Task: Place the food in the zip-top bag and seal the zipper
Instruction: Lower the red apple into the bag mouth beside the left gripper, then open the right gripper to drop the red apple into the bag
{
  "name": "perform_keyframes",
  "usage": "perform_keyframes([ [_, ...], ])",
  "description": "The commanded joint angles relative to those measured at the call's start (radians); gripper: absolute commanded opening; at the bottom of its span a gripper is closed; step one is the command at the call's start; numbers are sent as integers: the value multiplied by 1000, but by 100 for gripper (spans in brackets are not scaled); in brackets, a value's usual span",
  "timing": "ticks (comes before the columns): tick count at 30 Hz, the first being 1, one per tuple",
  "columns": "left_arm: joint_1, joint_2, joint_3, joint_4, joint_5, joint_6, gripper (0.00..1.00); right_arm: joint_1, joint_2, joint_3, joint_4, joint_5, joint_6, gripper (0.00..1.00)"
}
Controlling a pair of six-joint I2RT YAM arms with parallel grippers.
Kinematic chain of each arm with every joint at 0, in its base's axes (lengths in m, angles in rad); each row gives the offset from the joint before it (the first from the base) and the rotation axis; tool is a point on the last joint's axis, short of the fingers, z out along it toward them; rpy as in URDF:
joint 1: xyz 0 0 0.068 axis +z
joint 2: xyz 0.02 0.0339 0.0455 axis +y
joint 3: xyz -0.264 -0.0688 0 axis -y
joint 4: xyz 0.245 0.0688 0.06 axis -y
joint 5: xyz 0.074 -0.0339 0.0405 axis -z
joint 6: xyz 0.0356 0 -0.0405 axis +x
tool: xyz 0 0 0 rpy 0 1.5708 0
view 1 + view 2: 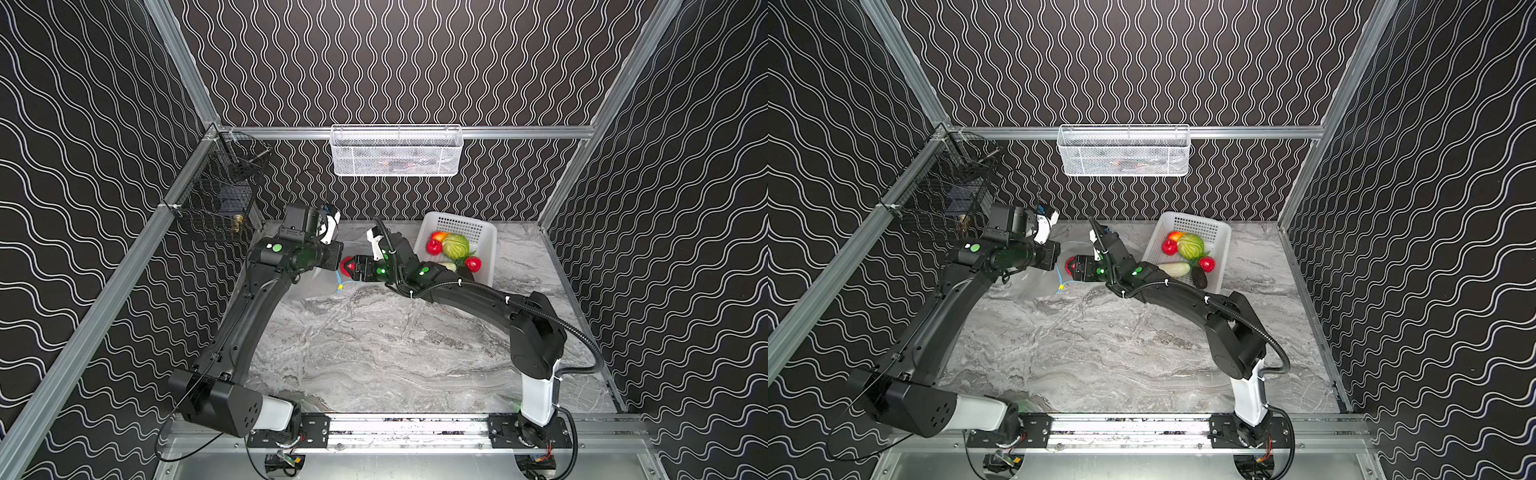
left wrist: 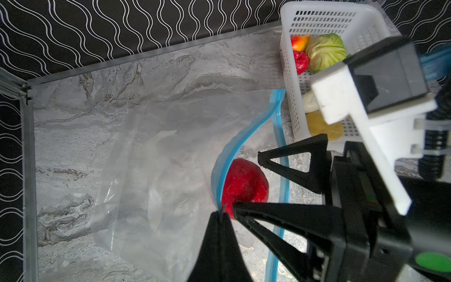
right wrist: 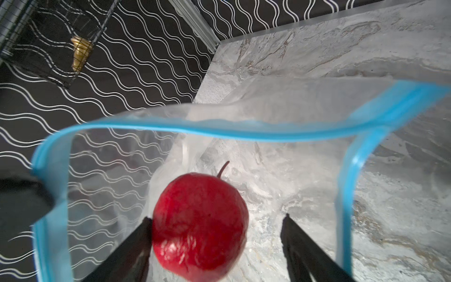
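The clear zip-top bag [image 2: 158,171] hangs over the marble top with its mouth held up. My left gripper [image 2: 220,215] is shut on the blue zipper [image 2: 244,136] at the mouth's upper lip. A red fruit [image 3: 200,219] sits just inside the mouth, under that lip. My right gripper [image 3: 217,217] is open around the fruit; one finger touches it and the other stands apart. In both top views the fruit [image 1: 346,264] shows at the right gripper's tips. The yellow slider tab [image 1: 340,286] is at the end of the bag's zipper. The other food, a cabbage [image 1: 455,245] and a radish [image 1: 1175,269] among it, is in the white basket [image 1: 457,222].
The white perforated basket stands just right of the bag's mouth, close behind my right arm. A white mesh basket [image 1: 397,151] hangs on the back wall. A black wire basket [image 1: 216,199] hangs on the left rail. The marble table [image 1: 374,353] stretches toward the front.
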Motion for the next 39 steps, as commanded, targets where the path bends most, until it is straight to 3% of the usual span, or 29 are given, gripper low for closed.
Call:
perform_keyframes([
  [1,0,-6,7,13,-4,6,0,1,-39,-16,71,-37,26,86],
  [7,2,-9,14,8,-8,6,0,1,-82,12,25,-27,-5,88],
  [10,2,-14,6,6,-10,9,0,1,-120,1,14,-15,-15,99],
  [14,2,-15,4,2,-1,7,0,-1,-184,-78,77,10,-17,99],
  [23,1,-10,6,7,31,-10,0,-4,-187,-62,13,69,-46,99],
  [31,3,-8,11,6,-18,-19,0,-54,-241,-96,43,-1,-29,99],
  [39,4,12,-4,-3,-29,-27,0,-133,-287,-110,-49,-18,-44,99],
])
